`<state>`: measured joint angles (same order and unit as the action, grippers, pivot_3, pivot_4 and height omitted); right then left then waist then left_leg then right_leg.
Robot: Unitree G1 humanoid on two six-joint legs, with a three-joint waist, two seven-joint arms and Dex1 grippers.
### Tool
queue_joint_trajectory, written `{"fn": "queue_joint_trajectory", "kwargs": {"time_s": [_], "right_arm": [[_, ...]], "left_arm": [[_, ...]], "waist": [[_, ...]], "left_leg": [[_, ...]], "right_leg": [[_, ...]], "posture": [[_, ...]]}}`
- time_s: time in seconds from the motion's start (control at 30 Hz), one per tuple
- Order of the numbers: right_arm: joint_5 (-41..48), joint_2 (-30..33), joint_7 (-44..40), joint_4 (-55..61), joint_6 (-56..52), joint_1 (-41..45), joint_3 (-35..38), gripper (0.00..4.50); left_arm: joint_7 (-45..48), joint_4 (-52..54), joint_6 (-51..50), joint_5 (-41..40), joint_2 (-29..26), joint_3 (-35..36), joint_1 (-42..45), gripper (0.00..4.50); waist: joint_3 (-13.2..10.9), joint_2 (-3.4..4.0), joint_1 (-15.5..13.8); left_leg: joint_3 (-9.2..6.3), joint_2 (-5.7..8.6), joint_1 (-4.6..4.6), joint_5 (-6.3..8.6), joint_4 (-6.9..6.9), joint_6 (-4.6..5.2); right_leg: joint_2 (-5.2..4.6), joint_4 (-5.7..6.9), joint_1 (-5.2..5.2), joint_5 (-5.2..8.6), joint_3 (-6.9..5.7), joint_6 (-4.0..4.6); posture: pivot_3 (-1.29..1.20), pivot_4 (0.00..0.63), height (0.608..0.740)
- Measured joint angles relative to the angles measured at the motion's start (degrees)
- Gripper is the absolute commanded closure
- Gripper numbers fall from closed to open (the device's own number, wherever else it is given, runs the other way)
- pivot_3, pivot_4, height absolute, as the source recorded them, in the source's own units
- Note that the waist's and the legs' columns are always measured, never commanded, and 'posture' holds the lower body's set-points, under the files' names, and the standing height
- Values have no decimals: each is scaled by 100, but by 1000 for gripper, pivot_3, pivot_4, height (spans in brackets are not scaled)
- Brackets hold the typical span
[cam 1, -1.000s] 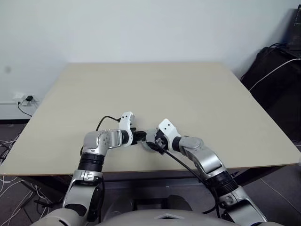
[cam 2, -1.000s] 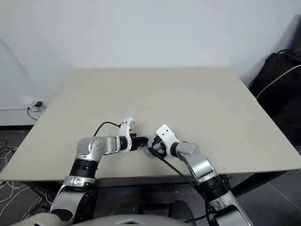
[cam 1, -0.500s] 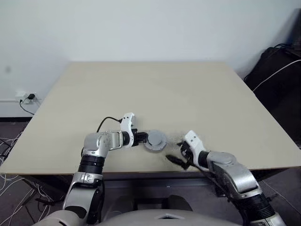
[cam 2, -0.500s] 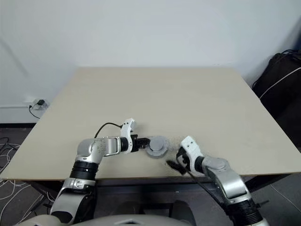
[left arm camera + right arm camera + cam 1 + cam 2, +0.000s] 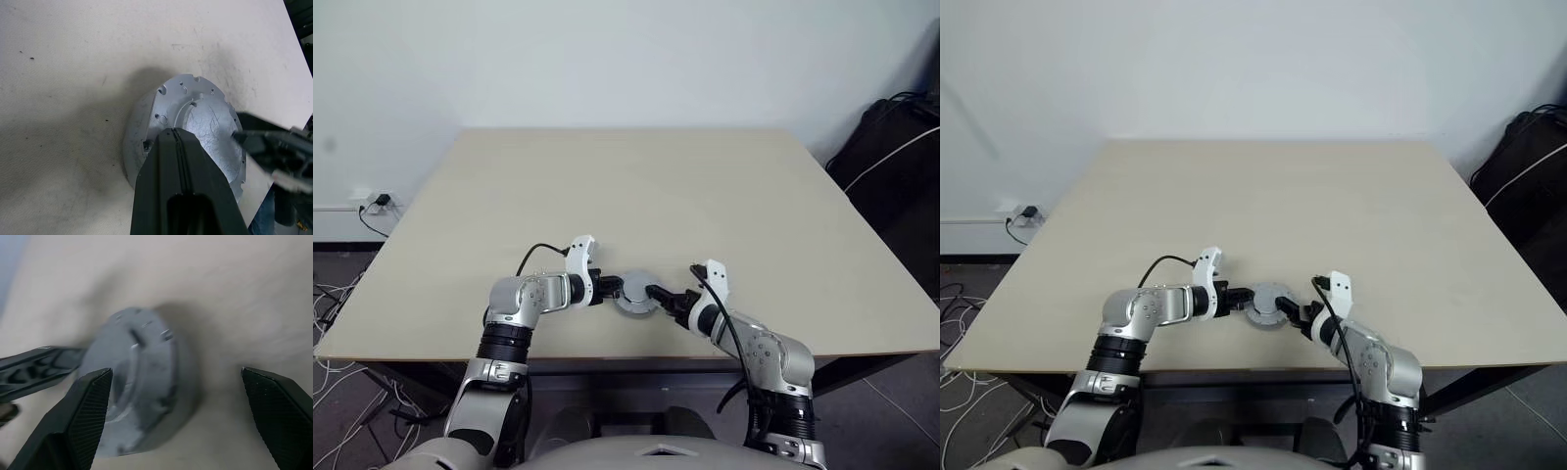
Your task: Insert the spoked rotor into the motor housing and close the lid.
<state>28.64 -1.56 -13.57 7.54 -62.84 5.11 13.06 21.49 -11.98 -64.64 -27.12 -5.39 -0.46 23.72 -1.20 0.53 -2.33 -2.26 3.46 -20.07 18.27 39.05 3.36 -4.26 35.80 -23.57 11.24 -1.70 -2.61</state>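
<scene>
Table [image 5: 705, 196] carried one grey lid [image 5: 636, 291] near its front edge, seated over the motor parts.
Right gripper [image 5: 658, 294] had swung back beside the lid, jaws spread wide, gripping nothing; left gripper [image 5: 610, 287] pressed its closed fingertips against the rim, so closing seemed almost finished.

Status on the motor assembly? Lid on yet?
The silver-grey round lid already sits on top of the assembly on the beige table; rotor and housing windings are hidden beneath. In hand: the shut left gripper braces it, the open right gripper is alongside. Left: whether it is fully seated can't be told.
</scene>
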Motion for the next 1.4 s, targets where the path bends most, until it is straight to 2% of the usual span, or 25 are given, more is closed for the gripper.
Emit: {"fn": "queue_joint_trajectory", "kwargs": {"time_s": [0.53, 0.97, 1.07, 1.33, 1.4], "right_arm": [[1367, -344, 155, -717, -1147, 341, 1196, 36], [1888, -366, 382, -779, -1513, 330, 1284, 36], [1989, -369, 448, -780, -1452, 317, 1334, 620], [2229, -363, 544, -779, -1477, 253, 1347, 3236], [2295, -359, 540, -779, -1522, 202, 1334, 3310]], "left_arm": [[-20, 100, -10, 0, -43, 6, -53, 4500], [-26, 107, 6, 16, -60, 46, -47, 4500], [-30, 107, 11, 20, -61, 50, -47, 4500], [-56, 102, 14, 146, -101, 93, -49, 4500], [-48, 105, 14, 147, -100, 100, -45, 4500]], "waist": [[5, 9, 83], [3, 14, 161], [2, 15, 160], [0, 18, 153], [1, 20, 161]], "left_leg": [[0, 0, 2, -1, -6, 0], [0, 0, 1, -1, -9, -1], [0, 0, 1, 0, -9, -1], [0, 1, -2, 1, -13, 2], [0, 0, -1, 2, -14, 2]], "right_leg": [[4, 1, -1, 1, 0, 0], [3, 1, -3, 3, 1, -2], [2, 1, -4, 4, 1, -2], [1, 0, -7, 5, 1, -3], [0, 0, -6, 5, 2, -4]], "posture": [[0, 0, 740], [0, 0, 740], [0, 0, 740], [0, 0, 740], [0, 0, 740]]}}
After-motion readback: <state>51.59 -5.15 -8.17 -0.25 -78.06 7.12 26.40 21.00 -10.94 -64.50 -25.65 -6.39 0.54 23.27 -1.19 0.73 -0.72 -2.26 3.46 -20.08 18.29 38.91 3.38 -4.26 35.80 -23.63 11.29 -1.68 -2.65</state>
